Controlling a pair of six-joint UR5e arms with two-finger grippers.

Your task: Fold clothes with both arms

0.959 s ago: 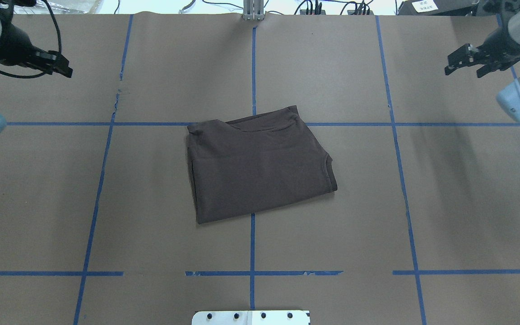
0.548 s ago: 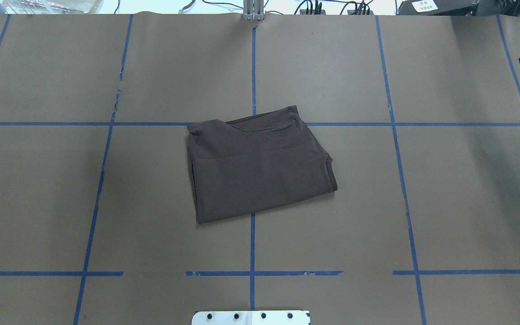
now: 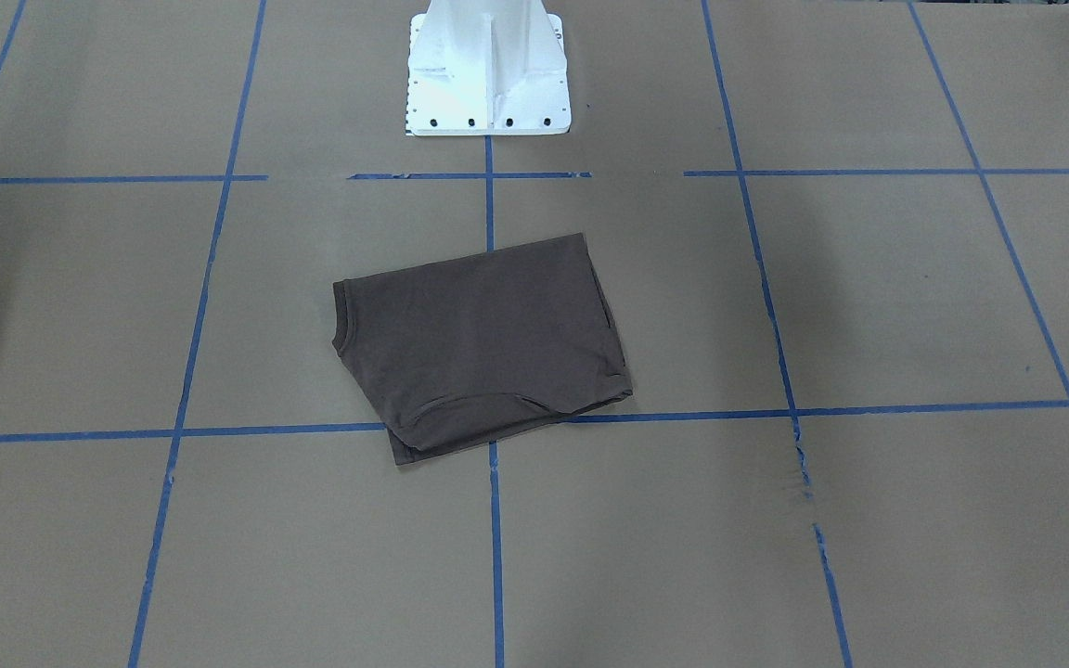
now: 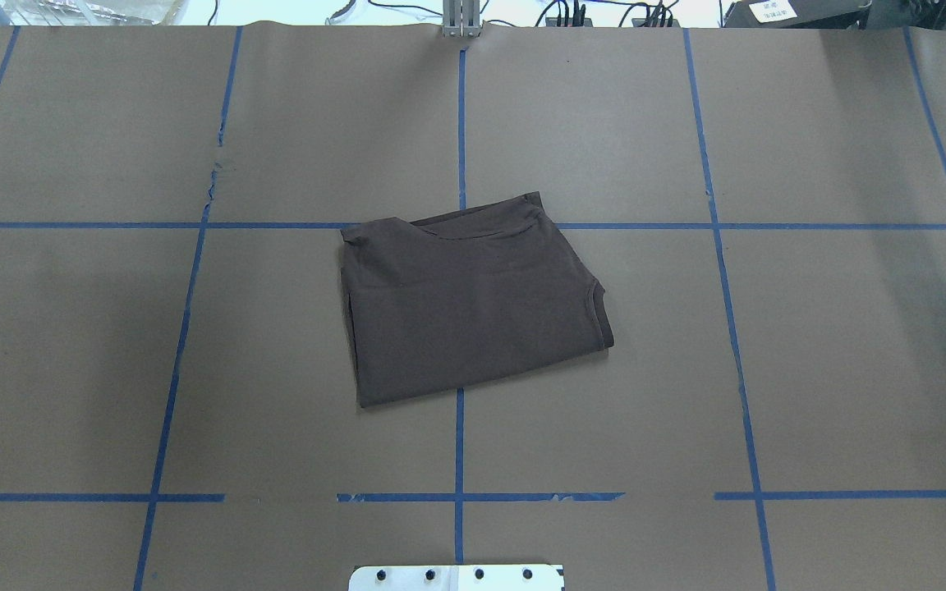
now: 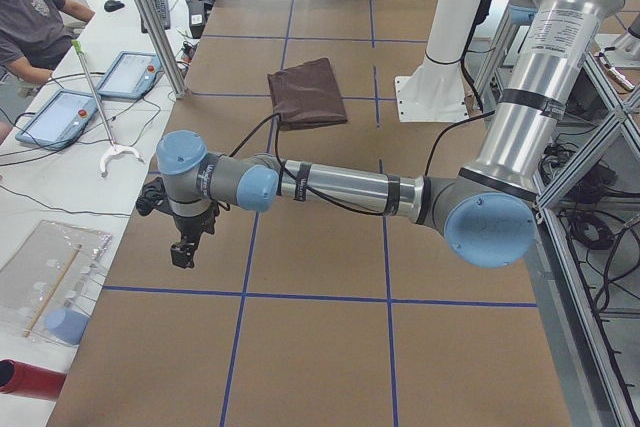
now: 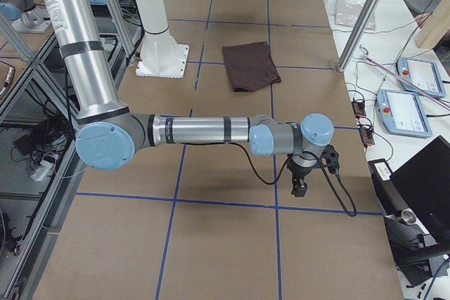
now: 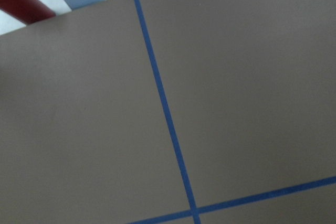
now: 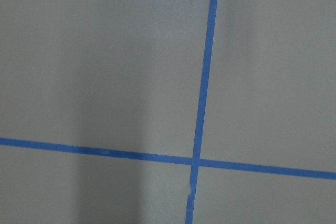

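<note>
Left gripper [image 5: 183, 247]: jaws pointing down, left of centre in the left-side view; width of opening cannot be told; nothing held.
Right gripper [image 6: 300, 186]: jaws pointing down, right of centre in the right-side view; width of opening likewise cannot be told; nothing held.
Left arm [image 5: 340, 187]: stretched horizontally across the middle of the left-side view.
Right arm [image 6: 197, 131]: stretched horizontally across the middle of the right-side view.
T-shirt [image 4: 465, 304]: folded into a compact, slightly skewed rectangle; flat at the centre of the overhead frame, over a tape crossing; well apart from both grippers.
Table covering [image 4: 769, 369]: brown paper marked with blue tape grid [image 4: 460, 443].
Pedestal [image 3: 488, 65]: white, bolted; top centre of the front-facing frame.
</note>
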